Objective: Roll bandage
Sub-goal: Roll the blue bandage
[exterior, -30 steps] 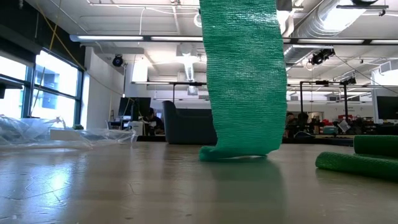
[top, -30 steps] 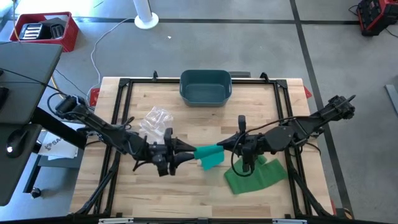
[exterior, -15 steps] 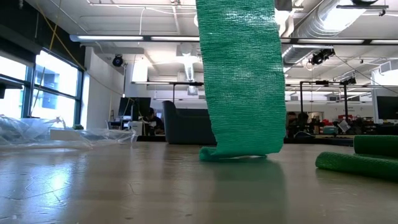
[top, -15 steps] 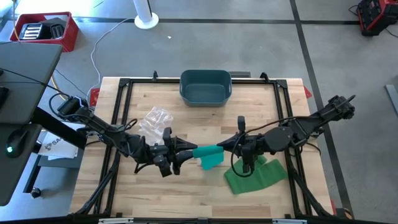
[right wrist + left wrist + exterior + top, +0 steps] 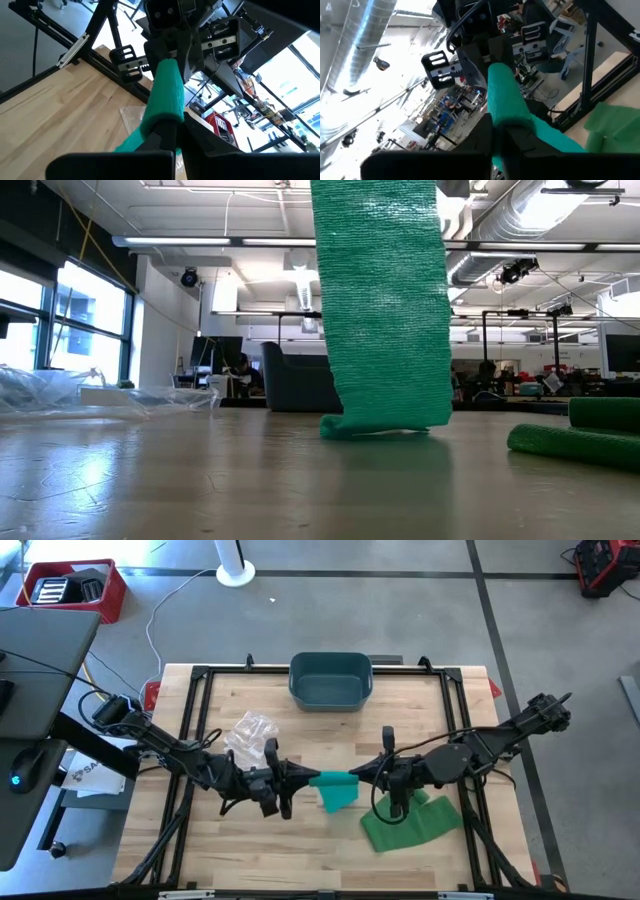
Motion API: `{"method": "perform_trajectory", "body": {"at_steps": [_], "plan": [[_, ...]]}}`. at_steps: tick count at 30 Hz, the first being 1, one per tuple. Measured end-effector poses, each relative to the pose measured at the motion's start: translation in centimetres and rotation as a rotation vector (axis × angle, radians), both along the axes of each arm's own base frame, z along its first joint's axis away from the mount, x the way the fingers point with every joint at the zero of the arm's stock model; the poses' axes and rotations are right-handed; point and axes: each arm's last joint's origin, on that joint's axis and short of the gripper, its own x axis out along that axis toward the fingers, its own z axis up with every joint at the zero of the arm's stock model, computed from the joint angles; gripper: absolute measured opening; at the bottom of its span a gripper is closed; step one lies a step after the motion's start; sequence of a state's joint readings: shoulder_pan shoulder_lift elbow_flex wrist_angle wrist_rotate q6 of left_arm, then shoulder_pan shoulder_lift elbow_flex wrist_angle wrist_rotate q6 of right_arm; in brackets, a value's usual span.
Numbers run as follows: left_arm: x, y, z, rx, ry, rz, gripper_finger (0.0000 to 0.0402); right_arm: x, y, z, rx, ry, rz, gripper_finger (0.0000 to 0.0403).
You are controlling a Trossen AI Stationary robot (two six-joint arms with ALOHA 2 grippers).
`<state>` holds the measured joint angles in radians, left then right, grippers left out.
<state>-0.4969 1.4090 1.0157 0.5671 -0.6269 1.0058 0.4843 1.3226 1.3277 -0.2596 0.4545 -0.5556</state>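
Both jaws pinch the bandage (image 5: 333,783) at mid-table, far from every table (image 5: 300,850) edge.

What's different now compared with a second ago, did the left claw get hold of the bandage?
Yes. The left claw moved in toward the right and shut on the near end of the bandage, which it had been open beside. The right claw stayed shut on the other end; the hanging strip, green pile and bin stayed put.

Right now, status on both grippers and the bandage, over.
Left gripper shut on green mesh bandage, one end. Right gripper shut on the other end. Bandage's tail hangs to the wooden table. Nothing in the way.
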Motion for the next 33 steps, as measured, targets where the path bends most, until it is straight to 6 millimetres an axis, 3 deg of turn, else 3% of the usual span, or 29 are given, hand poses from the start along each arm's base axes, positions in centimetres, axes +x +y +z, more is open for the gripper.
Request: {"method": "perform_trajectory", "body": {"at_steps": [6,13,19,23,27,33], "plan": [[-0.1,0.1,0.0,-0.035,0.000,0.044,0.0006,0.0,-0.3,-0.1,-0.026,0.001,-0.082,0.0014],[-1.4,0.1,1.2,-0.049,-0.031,0.097,0.0004,-1.0,-0.9,-0.1,0.017,0.008,-0.297,0.0120],[-3.4,0.5,3.3,-0.046,-0.086,0.087,0.0004,-1.4,-1.6,-1.7,0.182,0.160,-0.298,0.0187],[-4.6,0.7,4.6,-0.040,-0.117,0.078,0.0004,-0.6,-2.4,-4.7,0.284,0.295,-0.195,0.0194],[-5.3,1.2,5.8,-0.061,-0.147,0.079,0.0004,0.0,-3.0,-8.5,0.340,0.317,-0.180,0.0194],[-5.1,1.7,5.3,-0.100,-0.102,0.138,0.0003,-0.7,-3.1,-14.5,0.498,0.397,-0.197,0.0194]]}}
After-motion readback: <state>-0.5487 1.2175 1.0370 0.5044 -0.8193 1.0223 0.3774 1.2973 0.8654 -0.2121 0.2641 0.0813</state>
